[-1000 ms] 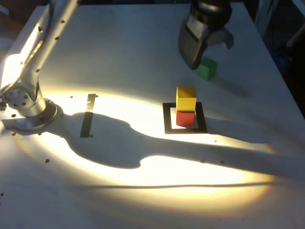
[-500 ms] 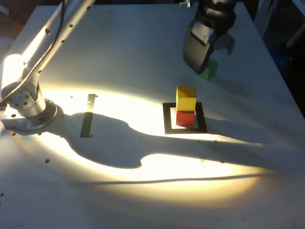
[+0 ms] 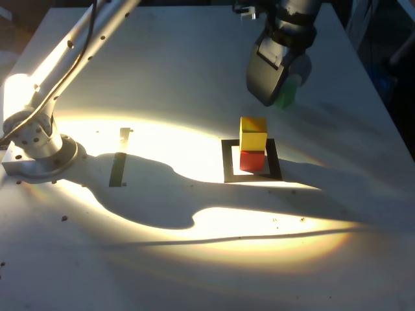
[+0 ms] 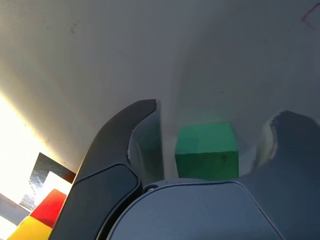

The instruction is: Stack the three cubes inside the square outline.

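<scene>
Jaws have dropped around the green cube [image 4: 206,150] and are narrowing, still parted with gaps either side, so no grip yet, while yellow [image 3: 253,134] already sits on red [image 3: 251,160] inside the outline [image 3: 227,162].

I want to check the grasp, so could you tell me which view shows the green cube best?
The wrist view: the green cube sits between the open gripper jaws, gaps either side. The exterior view shows only a green sliver behind the gripper.

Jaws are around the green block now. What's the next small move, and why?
Probably finish closing. In the wrist view the green block sits between the jaws of the gripper with gaps on both sides, so it isn't clamped. The yellow block already tops the red block.
</scene>
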Controlling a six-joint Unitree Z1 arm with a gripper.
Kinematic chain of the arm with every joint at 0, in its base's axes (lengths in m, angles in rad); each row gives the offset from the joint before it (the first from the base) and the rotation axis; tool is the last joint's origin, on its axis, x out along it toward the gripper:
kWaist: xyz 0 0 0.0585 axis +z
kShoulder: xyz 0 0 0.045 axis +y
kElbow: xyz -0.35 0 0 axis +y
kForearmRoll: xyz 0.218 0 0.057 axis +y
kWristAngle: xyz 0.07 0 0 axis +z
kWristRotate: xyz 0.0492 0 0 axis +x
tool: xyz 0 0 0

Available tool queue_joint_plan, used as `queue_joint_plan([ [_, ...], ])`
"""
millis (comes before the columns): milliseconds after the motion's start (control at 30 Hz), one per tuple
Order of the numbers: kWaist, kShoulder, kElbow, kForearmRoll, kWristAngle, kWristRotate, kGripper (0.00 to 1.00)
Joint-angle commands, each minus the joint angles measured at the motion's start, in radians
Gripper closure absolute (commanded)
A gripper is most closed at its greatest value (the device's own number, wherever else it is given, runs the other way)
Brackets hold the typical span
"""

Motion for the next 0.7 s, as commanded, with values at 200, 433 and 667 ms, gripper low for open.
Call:
queue_joint_plan([
  [200, -0.009, -0.003, -0.008, -0.019, 0.001, -0.002, 0.74],
  [433, -0.017, -0.008, -0.015, -0.035, -0.001, 0.053, 0.83],
  [667, -0.059, -0.097, -0.032, 0.031, -0.006, 0.260, 0.86],
])
